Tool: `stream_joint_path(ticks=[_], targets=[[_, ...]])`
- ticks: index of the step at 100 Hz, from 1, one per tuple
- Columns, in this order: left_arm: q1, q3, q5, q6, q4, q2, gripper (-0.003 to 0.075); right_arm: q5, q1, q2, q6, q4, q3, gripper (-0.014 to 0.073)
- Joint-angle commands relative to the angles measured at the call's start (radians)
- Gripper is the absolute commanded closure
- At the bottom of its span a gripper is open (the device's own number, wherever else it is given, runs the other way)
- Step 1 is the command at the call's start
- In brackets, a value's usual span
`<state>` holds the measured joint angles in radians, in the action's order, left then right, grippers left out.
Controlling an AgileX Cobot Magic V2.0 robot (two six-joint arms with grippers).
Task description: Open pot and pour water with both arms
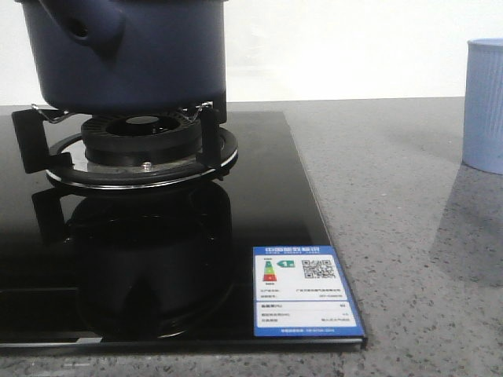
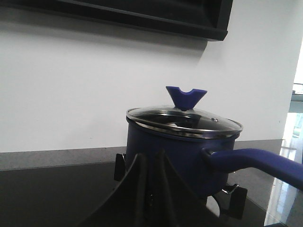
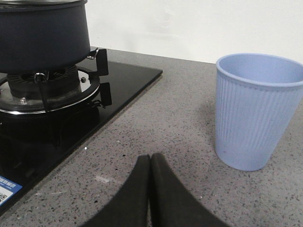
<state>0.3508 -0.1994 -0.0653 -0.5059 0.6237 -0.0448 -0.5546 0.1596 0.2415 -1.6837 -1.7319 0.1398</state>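
- Nearest in the front view is the speckled grey countertop, which runs along the front edge and out to the right.
- A glossy black glass cooktop lies on the left part of it, and a blue-and-white energy label is stuck at the cooktop's near right corner.
- The right gripper hovers low over bare counter to the right of the cooktop; its dark fingers are pressed together with only a thin seam between them and hold nothing.
- A pale blue ribbed cup stands upright on the counter beyond that gripper, well apart from the cooktop and at the far right edge of the front view.
- The left gripper sits low over the black glass on the pot's side; its two dark fingers meet at the tips, closed on nothing, apart from the pot.
- Farther in, a black burner with a metal ring and black pan supports rises from the glass.
- The pot, dark navy with matte straight sides, rests on those supports over the burner, at the far left of the scene; its reflection shows in the glass below.
- A glass lid with a metal rim covers the pot, topped by a blue knob shaped like a notched wedge.
- A long blue handle sticks out sideways from the pot's wall.
- A plain white wall stands behind everything.
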Motion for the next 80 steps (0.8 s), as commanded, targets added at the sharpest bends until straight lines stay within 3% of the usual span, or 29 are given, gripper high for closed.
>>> stream_joint_path(ticks=[1, 67, 75, 80], targets=[[-0.003, -0.019, 0.053, 0.000, 0.011, -0.010, 0.0736, 0.022, -0.003, 0.004, 0.013, 0.028, 0.025, 0.0644], [-0.003, -0.001, 0.045, 0.000, 0.021, -0.010, 0.0736, 0.020, -0.003, 0.004, 0.013, 0.028, 0.025, 0.0644], [-0.005, 0.015, 0.076, 0.028, -0.076, -0.010, 0.0736, 0.020, -0.003, 0.004, 0.013, 0.028, 0.025, 0.0644], [-0.028, 0.029, 0.097, 0.136, -0.181, -0.010, 0.0736, 0.020, -0.003, 0.004, 0.013, 0.028, 0.025, 0.0644]])
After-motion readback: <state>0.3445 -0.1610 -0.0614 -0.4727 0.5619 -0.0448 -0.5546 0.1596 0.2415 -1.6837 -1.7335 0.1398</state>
